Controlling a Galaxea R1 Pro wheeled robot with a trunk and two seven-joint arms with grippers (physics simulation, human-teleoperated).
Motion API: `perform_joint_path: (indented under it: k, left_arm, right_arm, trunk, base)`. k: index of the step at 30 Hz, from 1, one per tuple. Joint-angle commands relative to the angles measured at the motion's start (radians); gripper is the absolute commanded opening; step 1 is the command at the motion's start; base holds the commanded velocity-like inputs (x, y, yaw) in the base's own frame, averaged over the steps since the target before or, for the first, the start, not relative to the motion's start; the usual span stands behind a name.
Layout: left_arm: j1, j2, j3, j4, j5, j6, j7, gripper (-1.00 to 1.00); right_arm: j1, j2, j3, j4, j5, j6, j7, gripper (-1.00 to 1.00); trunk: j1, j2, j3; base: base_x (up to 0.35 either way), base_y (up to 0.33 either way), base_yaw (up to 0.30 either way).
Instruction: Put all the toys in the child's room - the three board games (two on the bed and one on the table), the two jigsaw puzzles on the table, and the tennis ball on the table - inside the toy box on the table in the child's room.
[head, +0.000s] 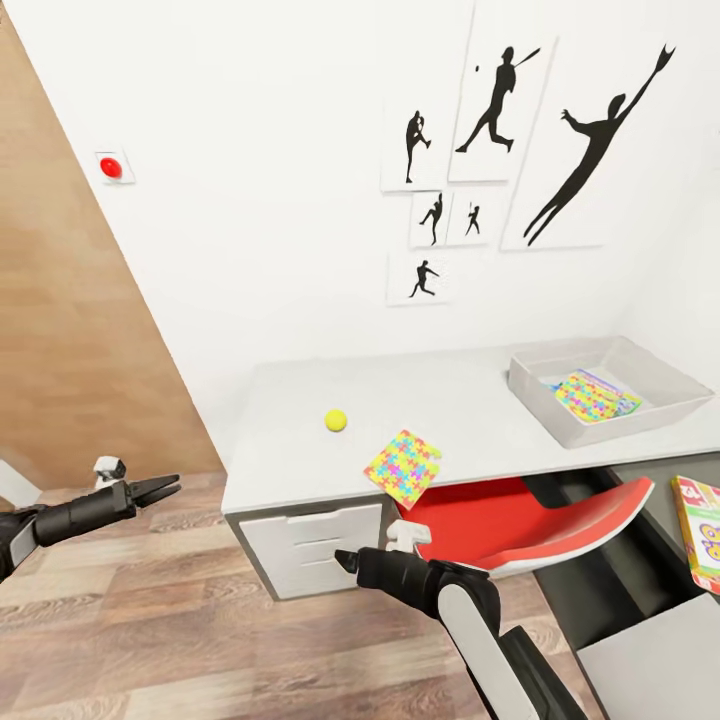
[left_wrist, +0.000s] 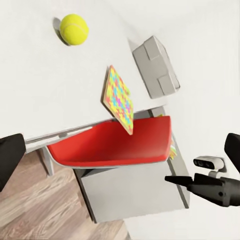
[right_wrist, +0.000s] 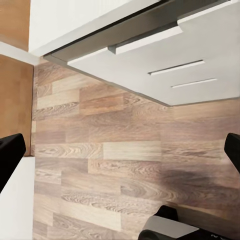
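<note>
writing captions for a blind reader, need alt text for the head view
A pale desk against a white wall holds a tennis ball, a colourful jigsaw puzzle overhanging its front edge, and a grey toy box containing another puzzle. A red chair sits beneath.

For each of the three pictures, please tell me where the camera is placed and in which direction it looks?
Head view: from the robot's head, looking forward and down at the table and the toy box; the left gripper and the right gripper both show.
Left wrist view: near the left gripper, looking at the tennis ball, a jigsaw puzzle and the red chair; the right gripper shows.
Right wrist view: near the right gripper, looking at the wood floor and drawers.
Head and left wrist views share ball, puzzle, chair.
</note>
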Motion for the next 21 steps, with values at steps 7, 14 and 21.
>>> perform_joint_path:
  k: [7, 14, 21]
  left_arm:
    - [-0.001, -0.010, 0.001, -0.035, -0.011, 0.019, -0.005, 1.00]
    - [-0.001, -0.001, 0.004, -0.038, -0.011, 0.013, -0.005, 1.00]
    - [-0.001, 0.000, 0.004, -0.038, -0.011, 0.012, -0.005, 1.00]
  right_arm:
    - [-0.001, -0.001, 0.001, 0.000, -0.010, 0.002, -0.010, 1.00]
    - [-0.001, 0.000, 0.001, 0.000, -0.010, 0.001, -0.010, 1.00]
    - [-0.001, 0.001, 0.001, 0.000, 0.004, 0.001, -0.010, 1.00]
  trunk:
    - [0.001, -0.002, 0.010]
    - [0.001, -0.002, 0.021]
    - [0.001, -0.002, 0.032]
  base:
    - [0.000, 0.000, 0.000]
    - [0.000, 0.000, 0.000]
    - [0.000, 0.000, 0.000]
